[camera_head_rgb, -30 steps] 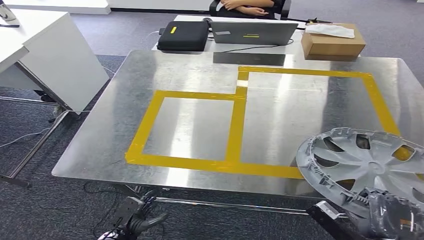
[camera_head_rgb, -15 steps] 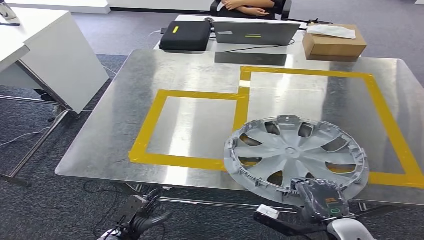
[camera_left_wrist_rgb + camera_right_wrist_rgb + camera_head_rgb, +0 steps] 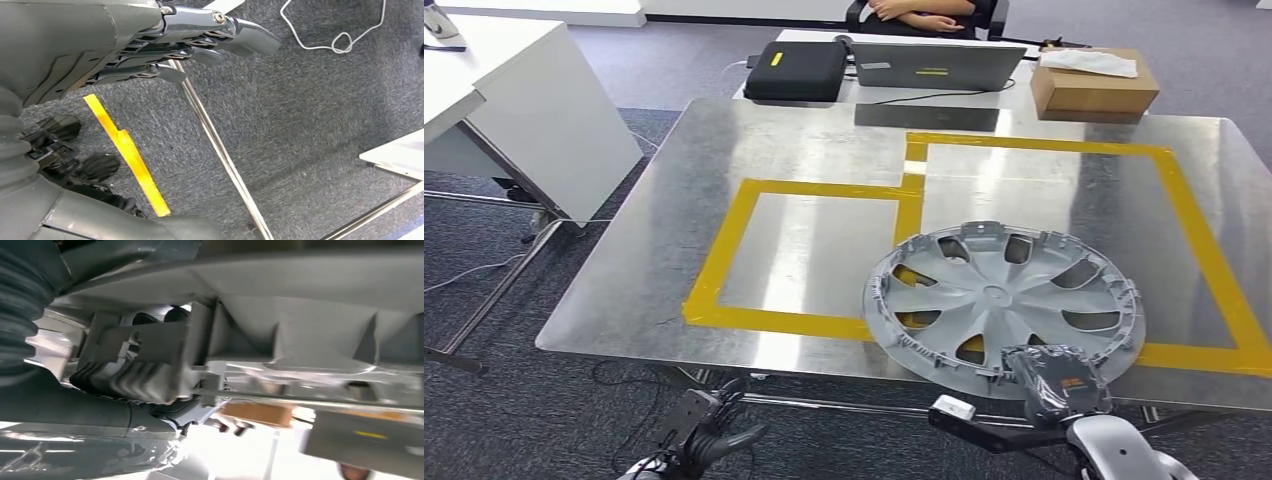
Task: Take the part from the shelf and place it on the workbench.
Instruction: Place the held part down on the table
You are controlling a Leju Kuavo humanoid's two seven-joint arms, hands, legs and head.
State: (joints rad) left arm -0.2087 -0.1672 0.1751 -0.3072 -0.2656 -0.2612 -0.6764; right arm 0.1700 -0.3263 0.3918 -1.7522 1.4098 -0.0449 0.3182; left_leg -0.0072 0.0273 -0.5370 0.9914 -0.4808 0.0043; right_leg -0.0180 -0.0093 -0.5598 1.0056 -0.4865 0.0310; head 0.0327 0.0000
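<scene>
My right hand (image 3: 1056,378) grips the hubcap (image 3: 1004,295) by its near rim, fingers clamped on it, over the steel table (image 3: 644,250) at the near edge, across yellow tape (image 3: 724,240). Touching or hovering: cannot tell. Left hand (image 3: 709,440) hangs below the table edge over grey carpet (image 3: 310,125), fingers apart, empty. Far side: laptop (image 3: 934,65), black case (image 3: 796,70), cardboard box (image 3: 1092,88).
</scene>
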